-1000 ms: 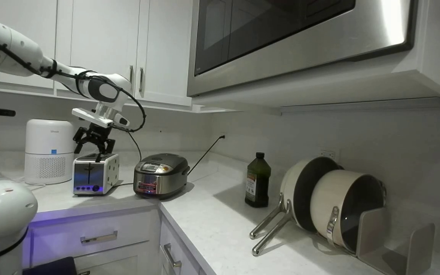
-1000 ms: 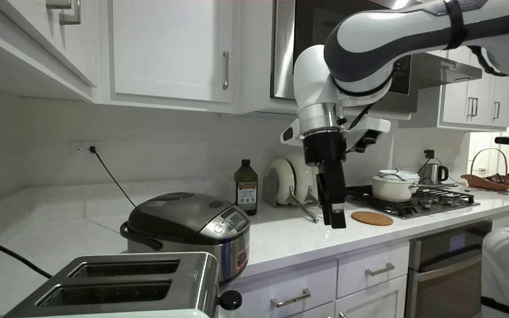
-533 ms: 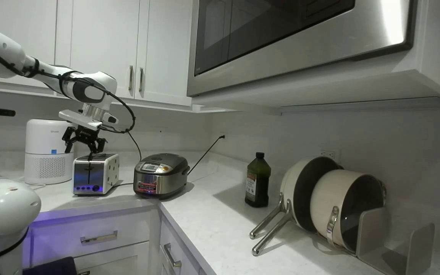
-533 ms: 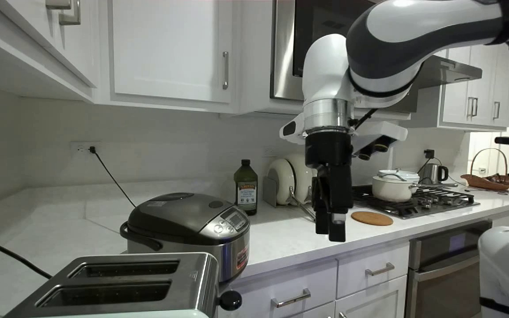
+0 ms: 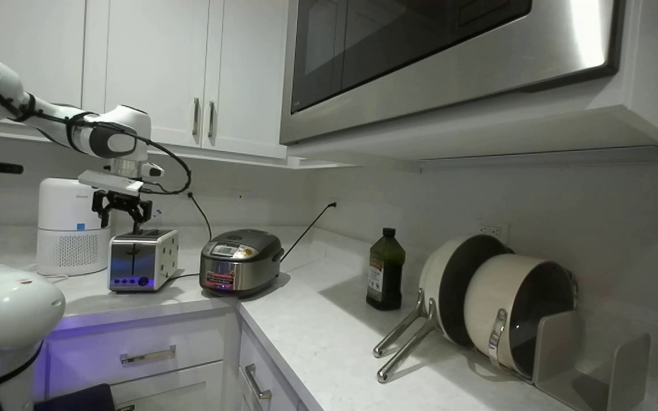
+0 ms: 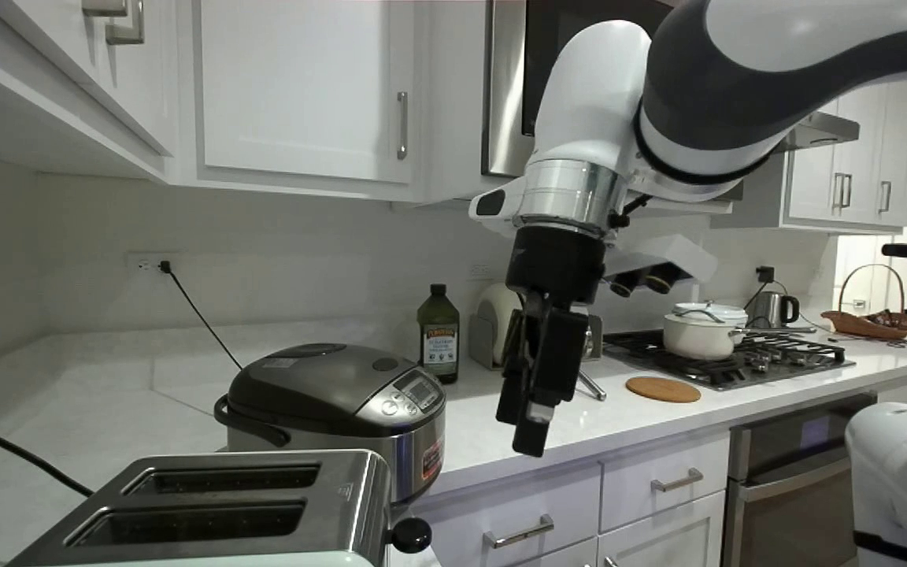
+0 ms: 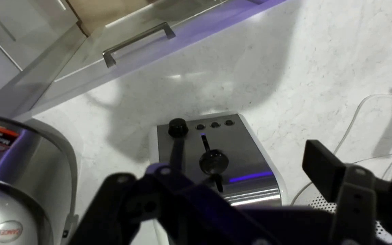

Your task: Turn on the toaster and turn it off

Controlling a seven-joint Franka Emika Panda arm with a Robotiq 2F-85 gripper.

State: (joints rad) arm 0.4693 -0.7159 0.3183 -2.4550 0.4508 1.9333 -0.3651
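Well, we see the toaster (image 5: 141, 261) on the counter (image 5: 306, 319), near the front edge, just beside the round cooker (image 5: 242, 262) at the inside corner. Our hand (image 5: 123, 221) hangs in front of the toaster, higher than its black lever (image 7: 213, 162), with the fingers (image 7: 323, 172) wide apart and nothing between them. As far as we can see, we are not touching the toaster. The lever looks high up, so we think the toaster is not on. Turning it on and turning it off both seem left to do, but we cannot be sure. Blue light (image 5: 123, 281) shines on its front, but also on the counter's edge, so that does not prove much. Next, we guess, we need to push the lever down, then get it back up.
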